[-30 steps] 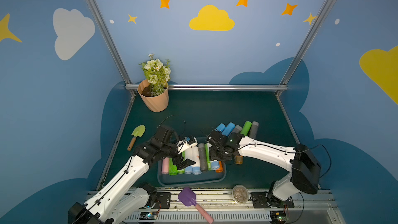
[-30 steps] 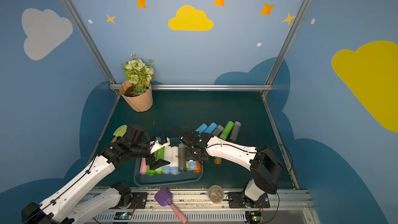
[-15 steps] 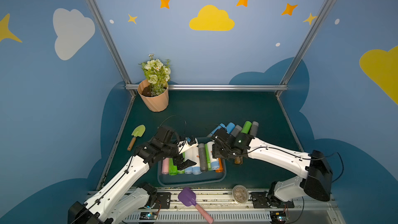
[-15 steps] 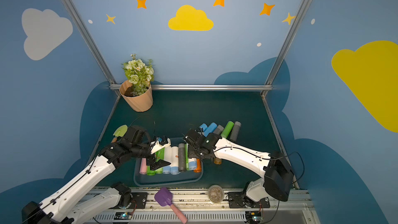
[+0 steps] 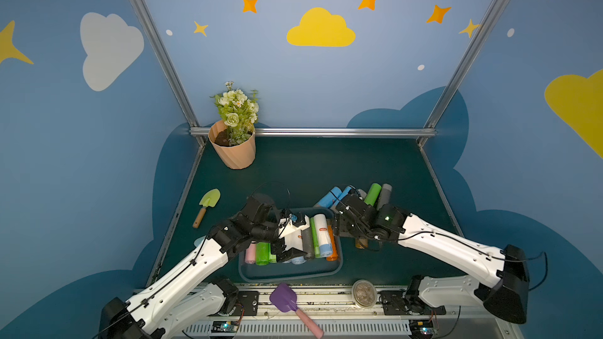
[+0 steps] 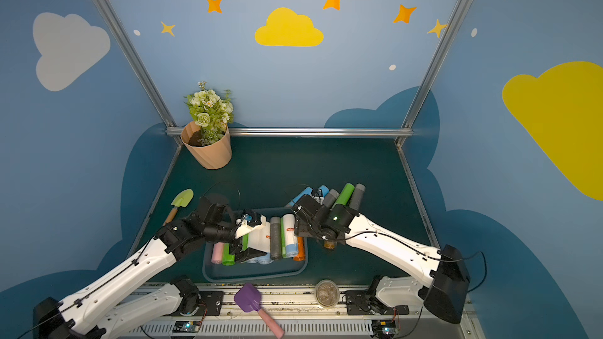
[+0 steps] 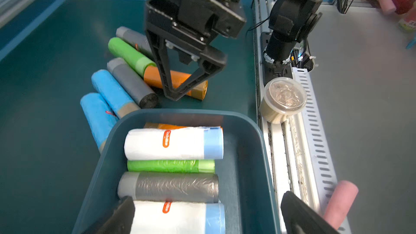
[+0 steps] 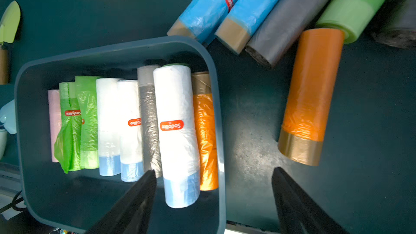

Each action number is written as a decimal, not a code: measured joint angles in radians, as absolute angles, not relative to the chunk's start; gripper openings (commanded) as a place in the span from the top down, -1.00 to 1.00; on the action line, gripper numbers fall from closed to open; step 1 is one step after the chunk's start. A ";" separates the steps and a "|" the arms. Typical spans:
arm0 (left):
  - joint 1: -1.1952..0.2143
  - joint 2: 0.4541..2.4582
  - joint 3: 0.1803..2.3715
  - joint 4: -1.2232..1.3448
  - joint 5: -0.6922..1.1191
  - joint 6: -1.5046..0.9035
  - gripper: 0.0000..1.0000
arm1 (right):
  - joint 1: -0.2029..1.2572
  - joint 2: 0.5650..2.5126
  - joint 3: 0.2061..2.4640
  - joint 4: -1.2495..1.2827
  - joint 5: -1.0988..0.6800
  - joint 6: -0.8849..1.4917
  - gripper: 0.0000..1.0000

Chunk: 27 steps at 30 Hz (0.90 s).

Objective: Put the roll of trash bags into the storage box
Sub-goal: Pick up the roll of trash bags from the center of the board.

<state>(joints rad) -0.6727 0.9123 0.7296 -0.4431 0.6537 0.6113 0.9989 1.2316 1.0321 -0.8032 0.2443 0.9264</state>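
Observation:
The storage box sits at the table's front and holds several rolls side by side. A white roll of trash bags with a pale blue end lies on top of them near the box's right wall, touched by nothing. My right gripper hovers open over that wall, one finger on each side of the rim. My left gripper hangs open over the box's left half, above another white roll.
Loose rolls lie on the mat right of the box: two blue, grey, green and an orange one. A peach flowerpot stands back left, with a green trowel nearer. A purple scoop and a clear tub rest on the front rail.
My right gripper's jaws have spread wider and the white roll now lies free in the box. The right arm's elbow has swung out to the right. The left arm has shifted slightly.

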 measured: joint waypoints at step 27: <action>-0.839 1.004 0.677 -0.160 0.608 0.501 -1.00 | 0.575 1.137 0.828 -0.857 0.069 0.749 -0.68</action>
<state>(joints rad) -0.8391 1.0039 0.6773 -0.1596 0.6083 0.5014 0.5755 1.1366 0.8284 -0.8566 0.0692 0.7494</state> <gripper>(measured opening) 0.998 0.873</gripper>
